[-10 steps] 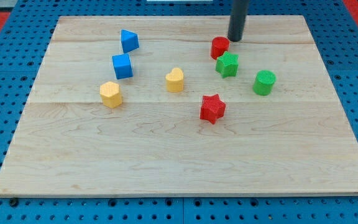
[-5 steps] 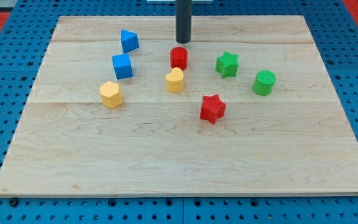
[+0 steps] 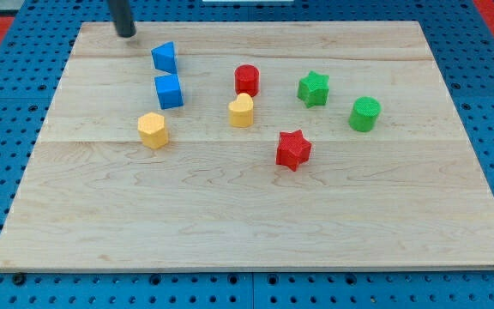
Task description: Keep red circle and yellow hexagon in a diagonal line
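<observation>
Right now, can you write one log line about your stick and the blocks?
my tip: top left, touching nothing | red circle: up-right of yellow hexagon | diagonal: yes

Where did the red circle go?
The red circle sits in the upper middle of the board, just above the yellow heart and to the view's left of the green star.

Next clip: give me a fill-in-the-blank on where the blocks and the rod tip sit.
1. My tip sits near the view's top-____ corner.
2. The block just below the red circle is the yellow ____.
3. The yellow hexagon lies down-left of the blue ____.
4. The green star is up-left of the ____ cylinder.
Missing: left; heart; cube; green
</observation>
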